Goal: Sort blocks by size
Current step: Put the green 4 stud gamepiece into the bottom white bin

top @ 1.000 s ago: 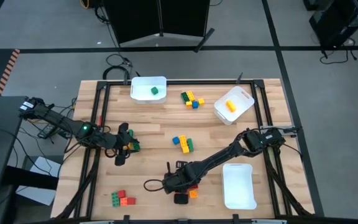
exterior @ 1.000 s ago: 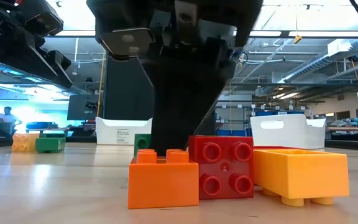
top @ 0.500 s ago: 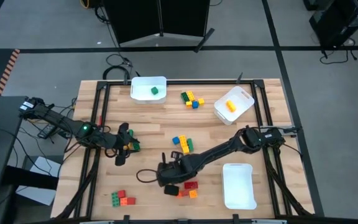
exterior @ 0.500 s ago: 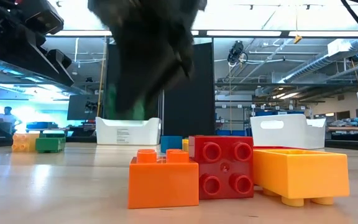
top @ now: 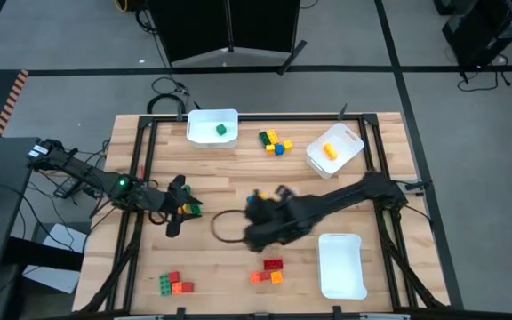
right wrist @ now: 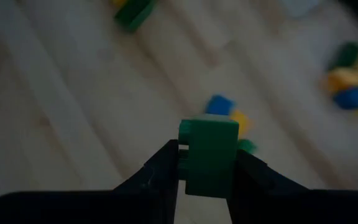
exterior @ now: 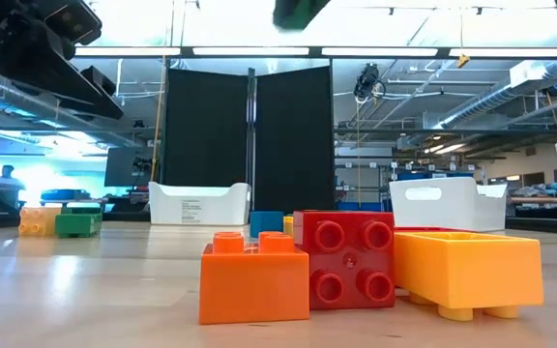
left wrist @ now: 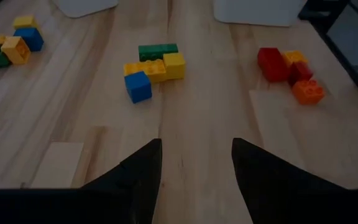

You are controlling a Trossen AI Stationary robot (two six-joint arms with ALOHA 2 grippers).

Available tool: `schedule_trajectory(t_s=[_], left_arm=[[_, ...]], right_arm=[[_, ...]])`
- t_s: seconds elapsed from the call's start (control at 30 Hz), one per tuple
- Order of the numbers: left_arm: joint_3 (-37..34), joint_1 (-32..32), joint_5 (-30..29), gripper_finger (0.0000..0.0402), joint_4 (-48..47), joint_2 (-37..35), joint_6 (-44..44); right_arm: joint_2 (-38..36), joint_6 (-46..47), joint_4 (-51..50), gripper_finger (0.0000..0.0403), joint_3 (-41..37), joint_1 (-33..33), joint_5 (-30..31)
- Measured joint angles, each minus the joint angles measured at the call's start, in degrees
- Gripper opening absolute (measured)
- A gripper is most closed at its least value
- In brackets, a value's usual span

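My right gripper [right wrist: 208, 158] is shut on a green block [right wrist: 209, 152] high over the table's middle [top: 258, 222]; the low view shows only that block's green underside [exterior: 298, 10] at the top edge. Below it and toward the near edge, two red blocks, an orange block and a yellow-orange block [exterior: 254, 280] rest on the table. More blocks lie in clusters at the centre [left wrist: 154, 62], the far side [top: 276, 140] and the near left [top: 174, 284]. My left gripper [left wrist: 196, 149] hovers open at the left [top: 178, 212], with nothing between its fingers. My right gripper pinches the green block by two opposite sides [right wrist: 188, 168] between its two fingers. The block's far end sticks out past the fingertips. The fingers slant downward from above, and the block is lifted well clear of the table.
Three white bins stand on the table: one at the far edge [top: 204, 120] with a green block [top: 221, 131] inside, one at the far right [top: 349, 140] with a yellow block [top: 330, 151], one at the near right [top: 341, 264]. Black frame rails run along the table's sides.
My right gripper has risen from the red and orange cluster near the front edge, carrying the green block up out of the low view. It has moved toward the table's middle and rolled as it went. The red and orange blocks stay where they were.
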Motion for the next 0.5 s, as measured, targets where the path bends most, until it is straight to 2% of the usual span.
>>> schedule_trajectory(t_s=[0.13, 0.23, 0.4, 0.5], left_arm=[[0.0, 0.02, 0.0, 0.0203, 0.04, 0.0, 0.0], [0.0, 0.02, 0.0, 0.0203, 0.05, 0.0, 0.0], [0.0, 0.04, 0.0, 0.0203, 0.04, 0.0, 0.11], [0.0, 0.04, 0.0, 0.0203, 0.04, 0.0, 0.11]], right_arm=[[-7.51, 14.22, -7.47, 0.0105, -3.07, 4.29, 6.45], [-13.14, 24.49, -8.05, 0.0105, -7.84, 7.59, 8.33], [-19.36, 42.5, -8.36, 0.0105, -19.21, 11.72, 6.88], [-21.89, 53.02, -8.44, 0.0105, -27.01, 14.02, 1.48]])
